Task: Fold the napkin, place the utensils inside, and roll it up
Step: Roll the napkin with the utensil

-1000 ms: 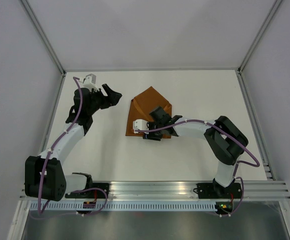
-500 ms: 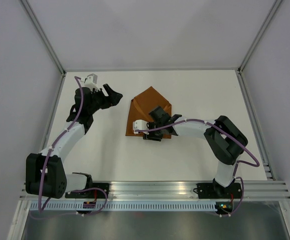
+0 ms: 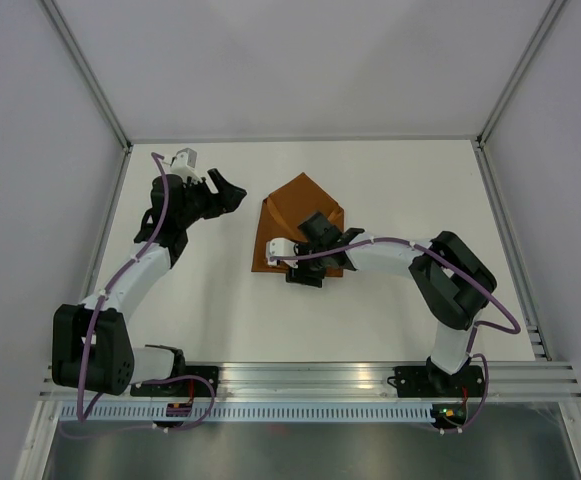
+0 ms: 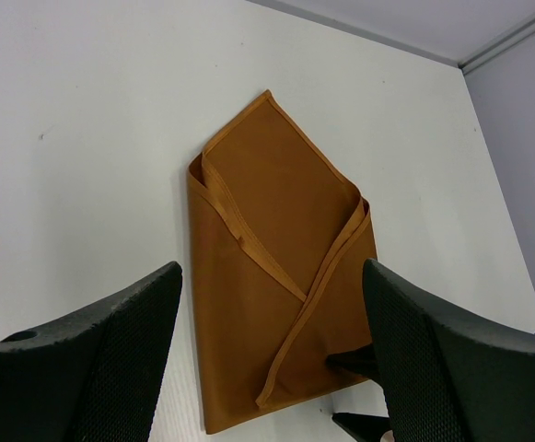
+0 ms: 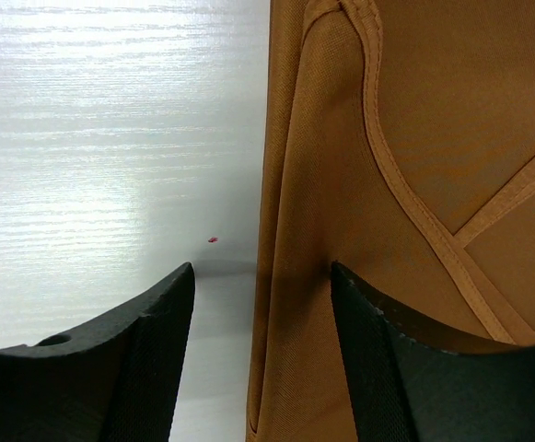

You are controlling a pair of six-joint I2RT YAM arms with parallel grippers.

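Although the white table (image 3: 400, 190) shows no utensils anywhere, the napkin (image 3: 300, 205) lies on it folded into a pointed envelope, so you look to be at the start of the roll; whether the cutlery sits under the flaps cannot be told. Your right pincer (image 5: 260, 276) is low over the cloth, its jaws spread, with nothing in the gap but the napkin's long edge running straight up it: bare table under one finger, cloth under the other. Your left pincer (image 3: 229, 190) hangs spread and empty, with the napkin ahead of it and well apart. The next move, I judge, calls for you to close the right pincer on that edge, catching every layer, then turn it over toward the far side. Expect the cloth to slip: it is rust-orange, thin, faintly shiny and softly creased. The table is matte with a fine grain. A stitched hem (image 5: 405, 184) bands each flap, and two hems cross ahead of the right pincer. Just off its bare-table finger sits a tiny red speck (image 5: 212, 239)
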